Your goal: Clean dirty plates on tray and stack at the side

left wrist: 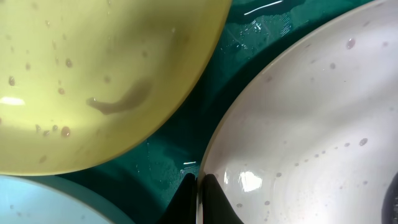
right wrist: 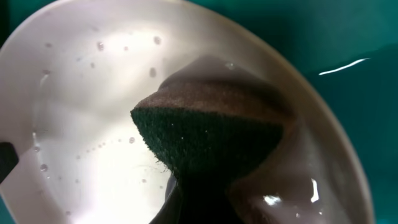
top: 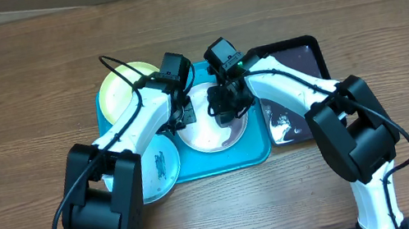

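On the turquoise tray lie three plates: yellow-green at the back left, white in the middle, pale blue at the front left, partly under my left arm. My left gripper is shut on the white plate's left rim. My right gripper is shut on a dark green sponge, which presses on the wet white plate. Droplets dot the white plate. The yellow-green plate carries a smear and droplets.
A black tray with wet patches stands right of the turquoise tray, partly under my right arm. Both arms cross over the tray's middle. Brown wood table lies all around. The pale blue plate sits close under the left wrist.
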Robot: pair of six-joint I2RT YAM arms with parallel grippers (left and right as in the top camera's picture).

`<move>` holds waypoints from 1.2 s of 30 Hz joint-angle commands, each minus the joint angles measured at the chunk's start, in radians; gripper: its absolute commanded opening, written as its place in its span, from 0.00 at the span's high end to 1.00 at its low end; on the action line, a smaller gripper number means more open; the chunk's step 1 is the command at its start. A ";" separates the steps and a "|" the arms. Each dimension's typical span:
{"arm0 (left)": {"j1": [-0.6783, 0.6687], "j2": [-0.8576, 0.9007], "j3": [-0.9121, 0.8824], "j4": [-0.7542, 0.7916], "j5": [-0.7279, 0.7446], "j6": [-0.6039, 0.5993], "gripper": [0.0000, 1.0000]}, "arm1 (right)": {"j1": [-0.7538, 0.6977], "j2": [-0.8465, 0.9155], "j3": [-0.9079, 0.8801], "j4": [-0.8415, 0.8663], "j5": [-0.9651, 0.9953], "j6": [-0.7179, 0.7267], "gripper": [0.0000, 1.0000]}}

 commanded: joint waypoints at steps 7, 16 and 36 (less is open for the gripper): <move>-0.011 0.010 -0.005 0.012 0.033 -0.018 0.96 | 0.047 0.091 -0.032 0.004 -0.207 -0.057 0.96; -0.011 0.010 -0.005 0.012 0.033 -0.018 0.96 | -0.094 0.047 0.072 -0.087 -0.607 -0.192 0.96; -0.011 0.010 -0.005 0.012 0.033 -0.018 0.96 | -0.187 -0.029 0.049 -0.149 -0.614 -0.242 0.96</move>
